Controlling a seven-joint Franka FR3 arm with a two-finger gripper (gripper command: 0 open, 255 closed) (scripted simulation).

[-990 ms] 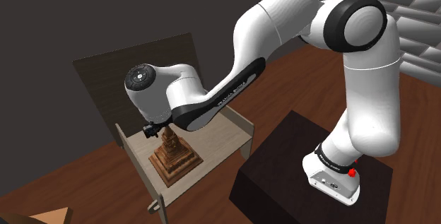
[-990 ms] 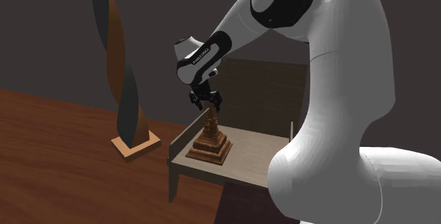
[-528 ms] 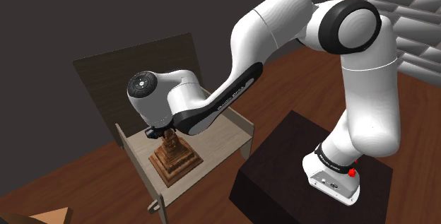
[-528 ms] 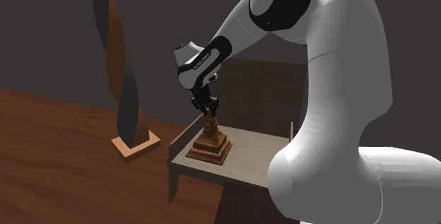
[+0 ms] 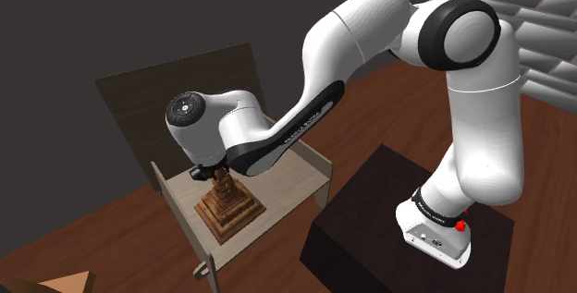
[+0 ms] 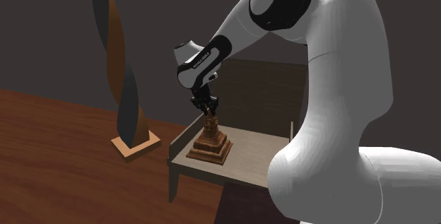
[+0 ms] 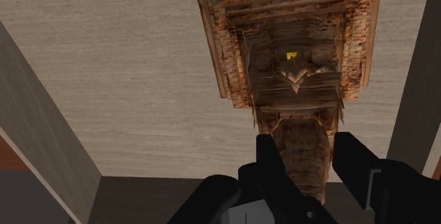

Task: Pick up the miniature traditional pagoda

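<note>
Now the gripper (image 7: 302,148) is closed on the thin top of the pagoda (image 7: 293,74), which stands upright on the pale table (image 5: 298,186), near one low side wall (image 6: 185,135) (its wide base rests flat). I think the narrow tip may slip or tilt if the grip is off-centre. Walls hem the sides, but straight up is open.
</note>
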